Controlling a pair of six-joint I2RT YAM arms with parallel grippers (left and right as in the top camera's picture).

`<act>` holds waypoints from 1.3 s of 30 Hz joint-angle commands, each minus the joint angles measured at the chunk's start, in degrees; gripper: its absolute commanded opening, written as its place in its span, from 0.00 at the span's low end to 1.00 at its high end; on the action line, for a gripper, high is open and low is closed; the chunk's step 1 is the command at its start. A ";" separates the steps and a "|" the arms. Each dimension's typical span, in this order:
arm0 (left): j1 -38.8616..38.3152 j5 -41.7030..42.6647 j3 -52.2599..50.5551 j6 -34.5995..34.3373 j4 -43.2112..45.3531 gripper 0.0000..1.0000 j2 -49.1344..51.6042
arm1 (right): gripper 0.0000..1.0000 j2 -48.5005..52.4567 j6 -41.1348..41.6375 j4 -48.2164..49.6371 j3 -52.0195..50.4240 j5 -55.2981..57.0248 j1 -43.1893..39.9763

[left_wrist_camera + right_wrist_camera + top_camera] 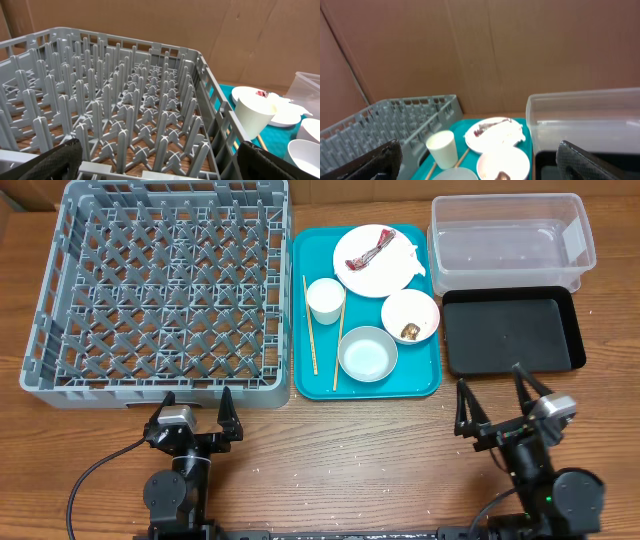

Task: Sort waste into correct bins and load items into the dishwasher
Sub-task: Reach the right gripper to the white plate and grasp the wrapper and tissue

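Note:
On the teal tray (310, 375), the white plate (362, 275) holds the red wrapper (374, 249) and a white napkin (410, 252). A white cup (325, 300) stands left of it. One white bowl (418, 308) holds a brown food lump (411, 332); the other bowl (367, 353) looks empty. Two chopsticks (311, 325) lie flanking the cup. The grey dish rack (160, 290) is at the left. The clear tub (505, 240) and black tray (512, 330) are at the right. My left gripper (196, 415) is open before the rack. My right gripper (497, 405) is open before the black tray.
A brown cardboard wall (480, 45) stands behind the table. The teal tray lies between the rack and the bins. Bare wooden tabletop (350, 460) runs along the front, between my two arms.

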 commanded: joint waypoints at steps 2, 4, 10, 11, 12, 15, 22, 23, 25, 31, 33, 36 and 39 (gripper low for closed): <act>0.26 -0.76 -0.35 1.07 0.02 1.00 -0.13 | 1.00 8.55 -0.68 -2.29 10.67 -1.55 0.13; 0.26 -0.76 -0.35 1.07 0.02 1.00 -0.13 | 1.00 13.73 -0.68 -3.80 15.72 -2.89 0.13; 0.26 -0.76 -0.35 1.07 0.02 1.00 -0.13 | 1.00 33.40 -0.66 -13.46 34.80 -7.50 0.20; 0.26 -0.76 -0.35 1.07 0.02 1.00 -0.13 | 1.00 35.69 -0.63 -15.08 37.11 -8.04 0.22; 0.26 -0.76 -0.35 1.07 0.02 1.00 -0.13 | 1.00 40.22 -0.66 -18.36 41.79 -8.92 0.39; 0.26 -0.76 -0.35 1.07 0.02 1.00 -0.13 | 1.00 50.34 -0.63 -26.08 52.65 -10.10 1.20; 0.26 -0.76 -0.35 1.07 0.02 1.00 -0.13 | 1.00 77.83 -1.07 -45.46 83.36 -13.38 5.97; 0.26 -0.76 -0.35 1.07 0.02 1.00 -0.13 | 1.00 81.64 -2.23 -48.09 87.47 -13.33 6.69; 0.26 -0.76 -0.35 1.07 0.02 1.00 -0.13 | 1.00 87.03 -3.39 -50.53 92.87 -13.35 7.54; 0.26 -0.76 -0.35 1.07 0.02 1.00 -0.13 | 1.00 95.76 -2.95 -43.39 95.89 -14.16 8.07; 0.26 -0.76 -0.35 1.07 0.02 1.00 -0.13 | 1.00 97.33 -2.93 -42.51 95.80 -14.27 8.04; 0.26 -0.76 -0.35 1.07 0.02 1.00 -0.13 | 0.97 99.93 -1.99 -39.10 95.36 -13.88 8.07; 0.26 -0.76 -0.35 1.07 0.02 1.00 -0.13 | 0.90 103.38 11.47 -37.05 95.36 -7.04 8.31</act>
